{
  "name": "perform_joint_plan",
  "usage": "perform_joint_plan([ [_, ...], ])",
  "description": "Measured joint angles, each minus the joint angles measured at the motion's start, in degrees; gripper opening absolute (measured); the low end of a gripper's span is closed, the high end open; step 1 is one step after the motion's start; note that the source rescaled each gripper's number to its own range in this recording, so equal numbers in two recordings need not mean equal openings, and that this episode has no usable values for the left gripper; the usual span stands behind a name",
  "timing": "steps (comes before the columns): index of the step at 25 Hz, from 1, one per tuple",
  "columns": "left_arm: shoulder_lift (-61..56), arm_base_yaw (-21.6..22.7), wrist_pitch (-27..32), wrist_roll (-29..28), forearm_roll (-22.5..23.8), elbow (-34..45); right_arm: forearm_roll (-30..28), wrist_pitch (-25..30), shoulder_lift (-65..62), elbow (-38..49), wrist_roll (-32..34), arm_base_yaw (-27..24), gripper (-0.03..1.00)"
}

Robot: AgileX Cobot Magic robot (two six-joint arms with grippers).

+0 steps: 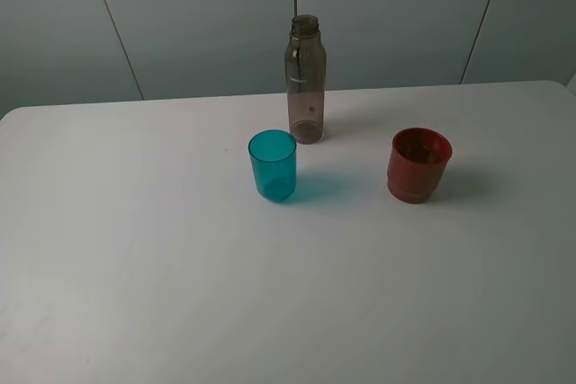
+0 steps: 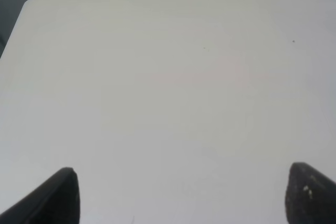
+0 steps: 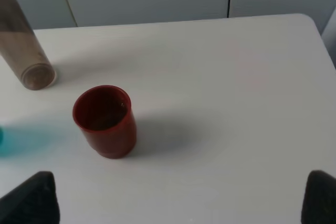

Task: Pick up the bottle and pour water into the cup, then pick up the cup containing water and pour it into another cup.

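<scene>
The smoky-grey bottle (image 1: 306, 79) stands upright and uncapped near the table's far middle; its lower part shows in the right wrist view (image 3: 23, 51). The teal cup (image 1: 272, 165) stands in front of it, slightly left. The red-orange cup (image 1: 418, 165) stands to the right, and appears upright in the right wrist view (image 3: 104, 120). Neither arm shows in the exterior view. My left gripper (image 2: 181, 195) is open over bare table with nothing between its fingertips (image 2: 58, 198). My right gripper (image 3: 181, 200) is open, set back from the red-orange cup, holding nothing.
The white table (image 1: 180, 276) has rounded far corners and ends at a grey panelled wall (image 1: 180, 15). A teal glow of light (image 3: 26, 139) from the cup falls on the tabletop beside the red-orange cup.
</scene>
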Motion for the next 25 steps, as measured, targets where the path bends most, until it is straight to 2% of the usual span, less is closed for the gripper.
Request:
perform_joint_plan([
  [4,0.00,0.00,0.00,0.00,0.00,0.00,8.13,-0.44,-4.43,5.66,-8.53,0.00,0.99],
  [9,0.00,0.00,0.00,-0.11,0.00,0.00,14.24,-1.41,-9.24,13.38,-14.14,0.00,0.99],
  [14,0.00,0.00,0.00,-0.11,0.00,0.00,15.09,-0.28,-10.04,15.85,-17.75,0.00,0.99],
  [25,0.00,0.00,0.00,-0.23,0.00,0.00,15.08,-0.28,-10.42,15.85,-18.79,0.00,0.99],
])
